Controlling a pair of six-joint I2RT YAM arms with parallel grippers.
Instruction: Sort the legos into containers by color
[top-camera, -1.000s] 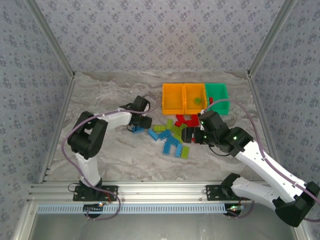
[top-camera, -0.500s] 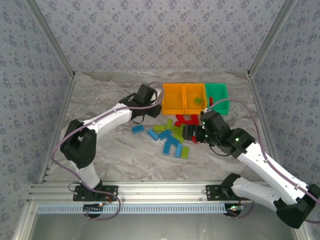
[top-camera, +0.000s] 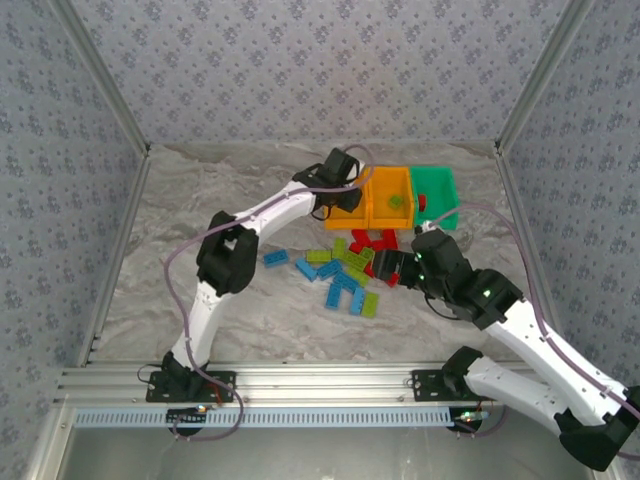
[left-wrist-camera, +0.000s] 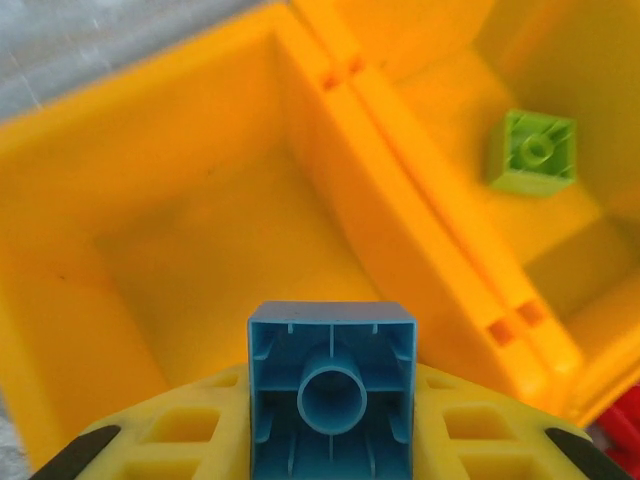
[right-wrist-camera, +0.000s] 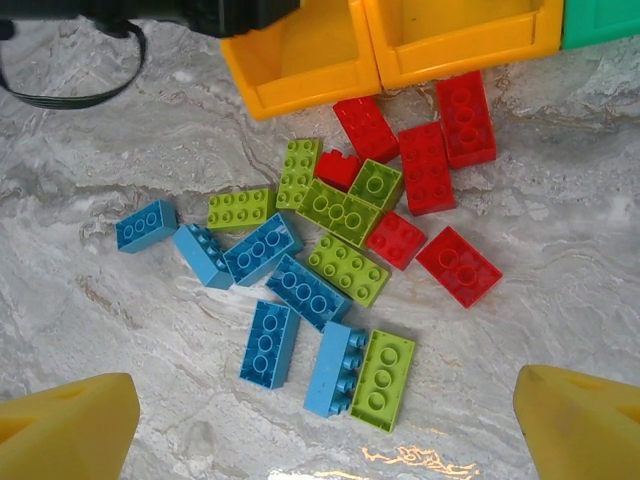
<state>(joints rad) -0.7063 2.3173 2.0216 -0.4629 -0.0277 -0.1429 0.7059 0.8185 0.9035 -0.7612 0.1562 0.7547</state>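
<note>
The left fingers (left-wrist-camera: 470, 440) pinch a blue brick (left-wrist-camera: 332, 395) by its sides, its hollow underside turned to the wrist camera, and hold it over the left orange bin (left-wrist-camera: 150, 120). In the middle orange bin (left-wrist-camera: 440, 70), wall to wall with it, lies one lime brick (left-wrist-camera: 533, 150). From above, the left arm (top-camera: 270, 215) stretches across to the left bin and hides much of it. The green bin (top-camera: 437, 180) stands against the middle one on its right, with a red piece (top-camera: 420, 203) at its near left corner, though it is hard to tell whether that lies inside. The right fingers (right-wrist-camera: 70, 420) are spread wide around nothing and hang above the pile (right-wrist-camera: 342, 212) on the marble surface (right-wrist-camera: 560, 200). There, blue bricks (right-wrist-camera: 270, 343) lie to the left and near side, lime ones (right-wrist-camera: 348, 268) mix through the middle, and red ones (right-wrist-camera: 427, 167) lie closest to the orange bins' front walls
</note>
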